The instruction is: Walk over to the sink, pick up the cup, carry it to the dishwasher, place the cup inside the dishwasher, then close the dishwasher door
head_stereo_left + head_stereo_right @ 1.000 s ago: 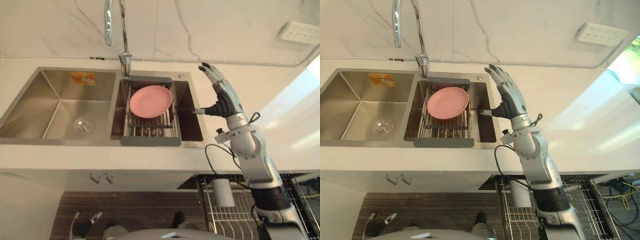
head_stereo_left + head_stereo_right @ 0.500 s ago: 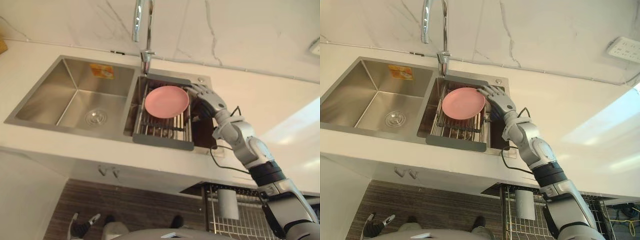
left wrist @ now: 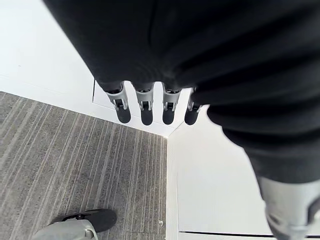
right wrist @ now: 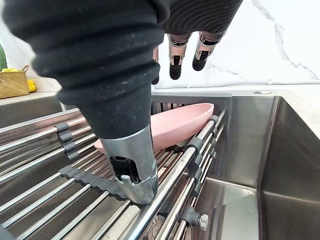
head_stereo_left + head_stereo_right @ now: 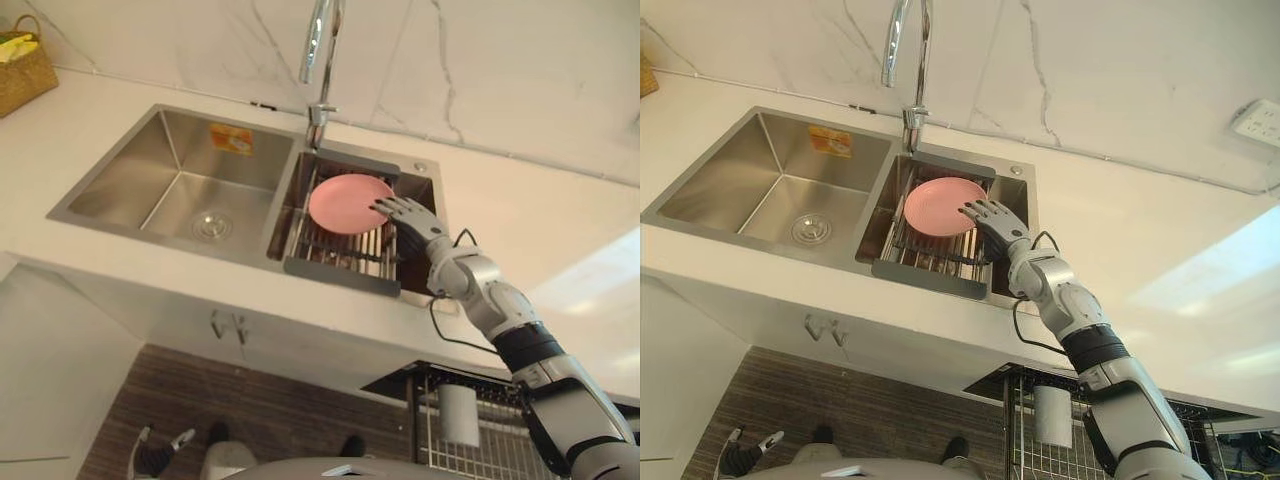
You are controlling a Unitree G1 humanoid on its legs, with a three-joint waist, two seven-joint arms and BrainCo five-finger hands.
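My right hand point(image 5: 410, 218) reaches over the right basin of the steel sink point(image 5: 170, 185), fingers straight and open. Its fingertips point(image 4: 175, 70) hover just past the edge of a pink plate point(image 5: 350, 203) that lies on a wire drying rack point(image 5: 335, 275) set in that basin. The thumb point(image 4: 132, 165) points down at a rack rail, and the hand holds nothing. A white cup-like cylinder point(image 5: 458, 415) stands in the wire rack of the open dishwasher point(image 5: 500, 450) below the counter. My left hand point(image 3: 145, 107) hangs open beside the cabinet, above the floor.
A tall chrome faucet point(image 5: 318, 60) rises behind the sink's divider. A woven basket point(image 5: 22, 65) sits on the white counter at far left. A wall socket point(image 5: 1258, 122) is at the back right. White cabinet fronts run under the counter.
My right hand has moved left and down from above the counter to over the drying rack by the pink plate, still open. The camera has shifted, so the sink sits further right.
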